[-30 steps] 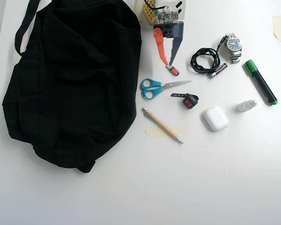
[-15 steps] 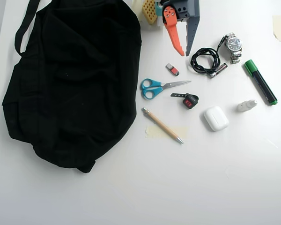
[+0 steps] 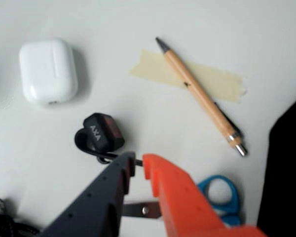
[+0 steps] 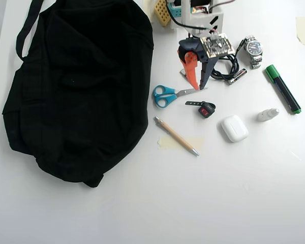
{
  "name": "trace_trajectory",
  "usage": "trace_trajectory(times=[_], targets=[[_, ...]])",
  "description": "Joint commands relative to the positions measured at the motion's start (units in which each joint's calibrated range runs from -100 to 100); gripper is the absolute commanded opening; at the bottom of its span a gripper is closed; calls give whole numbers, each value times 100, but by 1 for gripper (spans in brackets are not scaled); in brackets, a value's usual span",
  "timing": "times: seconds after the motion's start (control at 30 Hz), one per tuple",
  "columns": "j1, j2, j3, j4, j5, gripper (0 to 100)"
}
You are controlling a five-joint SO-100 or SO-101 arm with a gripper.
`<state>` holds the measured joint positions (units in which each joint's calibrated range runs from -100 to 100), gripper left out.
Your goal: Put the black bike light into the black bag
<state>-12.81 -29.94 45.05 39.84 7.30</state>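
Note:
The black bike light (image 4: 206, 109) lies on the white table, red face up, its strap tail pointing left toward the scissors. In the wrist view the bike light (image 3: 102, 131) is just beyond my fingertips and a little to the left, with its strap tail reaching almost to the dark finger. My gripper (image 3: 139, 165) has a dark grey finger and an orange finger, a narrow gap between them, and nothing held. In the overhead view my gripper (image 4: 199, 87) hovers just above the light. The black bag (image 4: 76, 86) fills the left side; its edge shows in the wrist view (image 3: 288, 168).
Blue-handled scissors (image 4: 168, 95) lie under my gripper. A tan pen (image 4: 175, 135) rests on a tape strip (image 4: 183, 143). A white earbud case (image 4: 234, 127), small white bottle (image 4: 268, 115), green marker (image 4: 283, 88), watch (image 4: 253, 48) and coiled black cable (image 4: 224, 72) lie to the right.

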Motion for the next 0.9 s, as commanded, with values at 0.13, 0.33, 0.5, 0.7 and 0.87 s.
trace_trajectory(times=[0.13,0.33,0.5,0.7,0.87], targets=[[-320,397,-426,-65,135,5],[-462,405,-40,-108,83,25],[-574,430,221,-194,104,31],[-589,919,257,-823,114,39],[-799,1094,248,-1271,83,40]])
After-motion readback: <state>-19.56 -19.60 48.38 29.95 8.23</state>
